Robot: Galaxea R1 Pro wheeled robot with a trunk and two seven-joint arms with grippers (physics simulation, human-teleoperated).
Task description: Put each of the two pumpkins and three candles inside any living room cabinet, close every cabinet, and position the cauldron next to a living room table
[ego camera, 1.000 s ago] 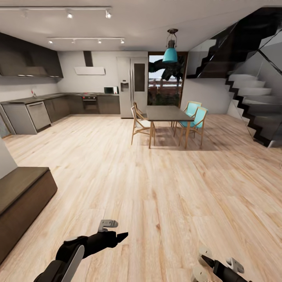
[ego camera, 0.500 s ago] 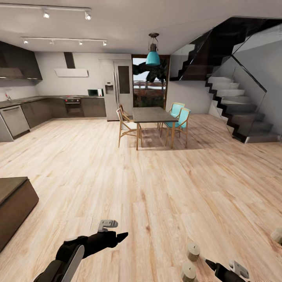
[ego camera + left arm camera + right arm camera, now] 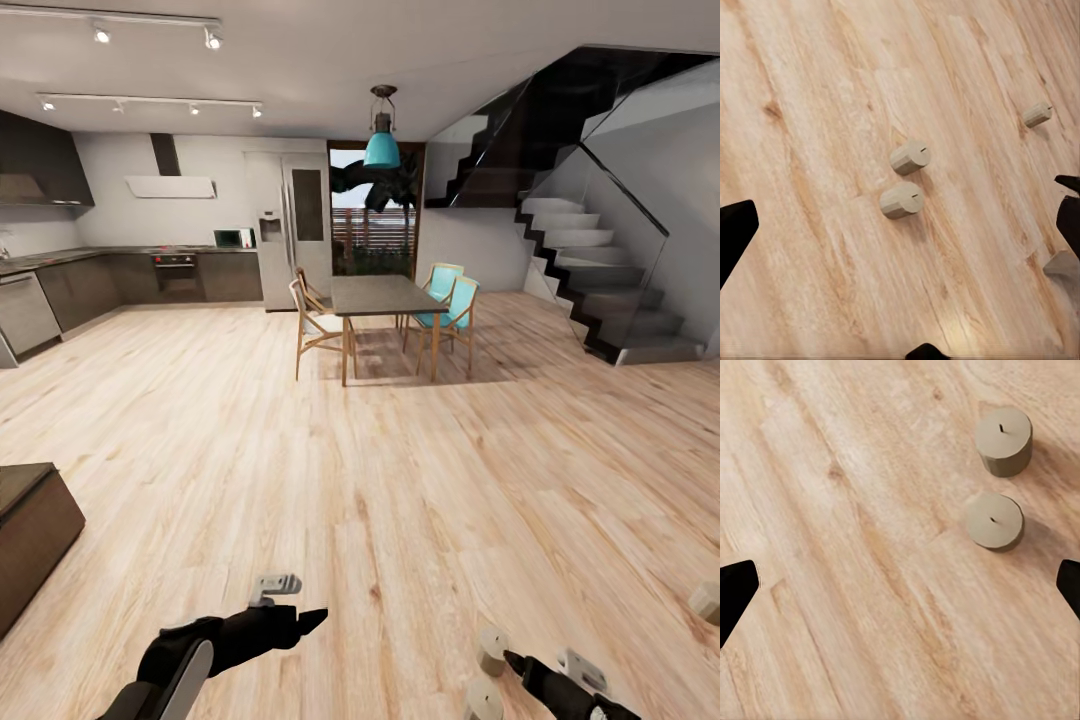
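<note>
View panned right; candles (image 3: 1003,441) upright on floor (image 3: 855,585).

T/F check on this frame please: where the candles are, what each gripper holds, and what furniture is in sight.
1. Three candles stand on the wood floor: two together, one apart. True.
2. The right gripper is shut on a candle. False: its jaws are open and empty, the paired candles standing on the floor beyond them.
3. The left gripper holds a pumpkin. False: it is empty.
4. A dining table with teal chairs stands ahead. True.
</note>
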